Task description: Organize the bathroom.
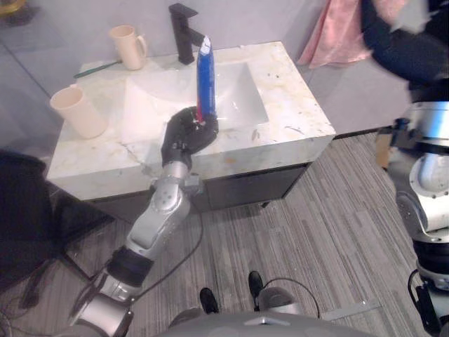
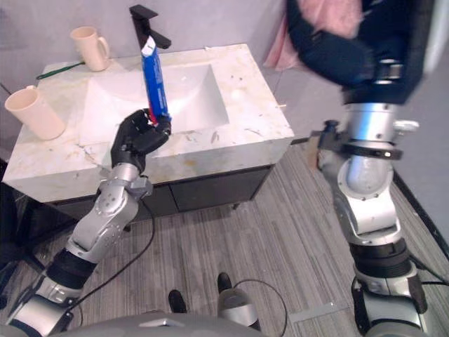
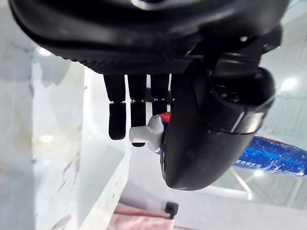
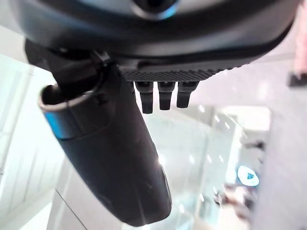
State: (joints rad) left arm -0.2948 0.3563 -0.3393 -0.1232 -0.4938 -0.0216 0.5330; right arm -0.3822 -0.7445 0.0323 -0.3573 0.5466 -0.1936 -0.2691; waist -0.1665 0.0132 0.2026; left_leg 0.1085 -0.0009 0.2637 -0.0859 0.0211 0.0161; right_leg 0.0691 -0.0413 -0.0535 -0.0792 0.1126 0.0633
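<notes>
Over basin (image 1: 231, 88), left hand (image 1: 184, 138) fingers apparently curled round toothpaste tube (image 1: 205, 81)

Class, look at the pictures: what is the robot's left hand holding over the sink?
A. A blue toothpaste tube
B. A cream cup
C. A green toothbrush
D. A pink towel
A: the left robot hand has its fingers curled round the lower end of the blue tube, which stands upright above the sink.
</notes>
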